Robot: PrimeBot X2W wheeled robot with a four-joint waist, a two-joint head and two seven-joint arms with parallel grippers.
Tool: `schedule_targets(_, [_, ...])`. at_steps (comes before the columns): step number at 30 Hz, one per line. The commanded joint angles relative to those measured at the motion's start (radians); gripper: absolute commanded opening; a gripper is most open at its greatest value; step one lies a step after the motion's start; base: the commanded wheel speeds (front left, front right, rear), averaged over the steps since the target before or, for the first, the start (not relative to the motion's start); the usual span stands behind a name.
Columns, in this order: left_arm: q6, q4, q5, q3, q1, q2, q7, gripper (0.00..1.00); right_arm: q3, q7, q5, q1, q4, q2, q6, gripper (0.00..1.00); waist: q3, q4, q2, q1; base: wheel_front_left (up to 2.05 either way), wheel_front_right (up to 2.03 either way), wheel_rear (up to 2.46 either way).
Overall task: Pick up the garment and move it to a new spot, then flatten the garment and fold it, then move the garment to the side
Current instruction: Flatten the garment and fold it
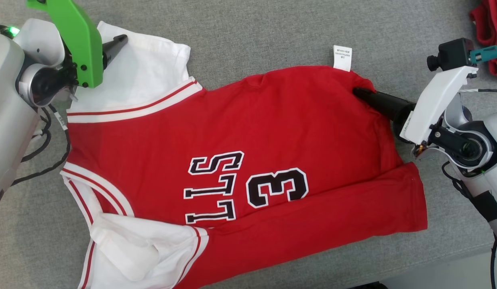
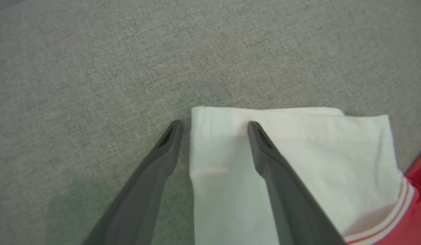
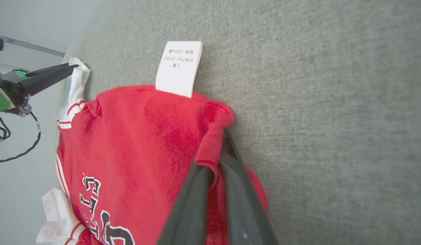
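The shirt point(image 1: 272, 132) lies sideways between both claws. The right claw point(image 3: 214, 154) pinches its corner, and the left claw point(image 2: 214, 125) is spread at the sleeve point(image 2: 316, 153).

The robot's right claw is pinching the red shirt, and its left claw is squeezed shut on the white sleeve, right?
Not quite. The right gripper does pinch the red shirt, but the left gripper is open. Its two fingers stand apart, straddling the edge of the white sleeve, as the left wrist view shows.
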Motion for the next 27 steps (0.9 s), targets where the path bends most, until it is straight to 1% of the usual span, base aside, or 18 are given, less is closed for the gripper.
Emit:
schedule_targets(1, [-0.005, 0.014, 0.003, -0.01, -0.006, -0.006, -0.005, 0.0, 0.017, -0.005, 0.002, 0.003, 0.004, -0.001, -0.001, 0.0, 0.001, 0.002, 0.0, -0.0001, 0.0, 0.0, 0.0])
schedule_targets(6, [-0.007, 0.026, 0.003, -0.022, -0.025, -0.003, -0.035, 0.0, 0.028, -0.06, -0.006, -0.012, -0.009, -0.016, -0.001, 0.0, -0.007, 0.017, 0.0, -0.0001, 0.0, 0.0, 0.0])
schedule_targets(10, [-0.008, 0.021, -0.004, -0.028, -0.039, 0.009, -0.075, 0.0, 0.041, -0.139, -0.027, -0.027, -0.015, -0.028, -0.001, 0.0, -0.03, 0.032, 0.0, -0.0001, 0.0, 0.0, 0.0])
schedule_targets(13, [-0.008, 0.019, -0.006, -0.033, -0.042, 0.018, -0.112, 0.0, 0.056, -0.204, -0.05, -0.042, 0.0, -0.039, -0.001, 0.0, -0.049, 0.047, 0.0, -0.0001, 0.0, 0.0, 0.0])
schedule_targets(18, [-0.008, 0.003, -0.028, -0.052, -0.01, 0.033, -0.14, 0.0, 0.101, -0.286, -0.088, -0.061, 0.044, -0.065, -0.001, 0.0, -0.086, 0.072, 0.0, -0.0001, 0.0, 0.0, 0.0])
schedule_targets(22, [-0.008, -0.029, -0.066, -0.067, 0.026, 0.047, -0.139, 0.0, 0.139, -0.325, -0.094, -0.064, 0.078, -0.083, -0.001, 0.0, -0.129, 0.09, 0.0, -0.0001, 0.0, 0.0, 0.0])
schedule_targets(27, [-0.008, -0.095, -0.146, -0.077, 0.077, 0.085, -0.106, 0.0, 0.181, -0.354, -0.07, -0.036, 0.118, -0.103, -0.001, 0.0, -0.193, 0.111, 0.0, -0.0001, 0.0, 0.0, 0.0])
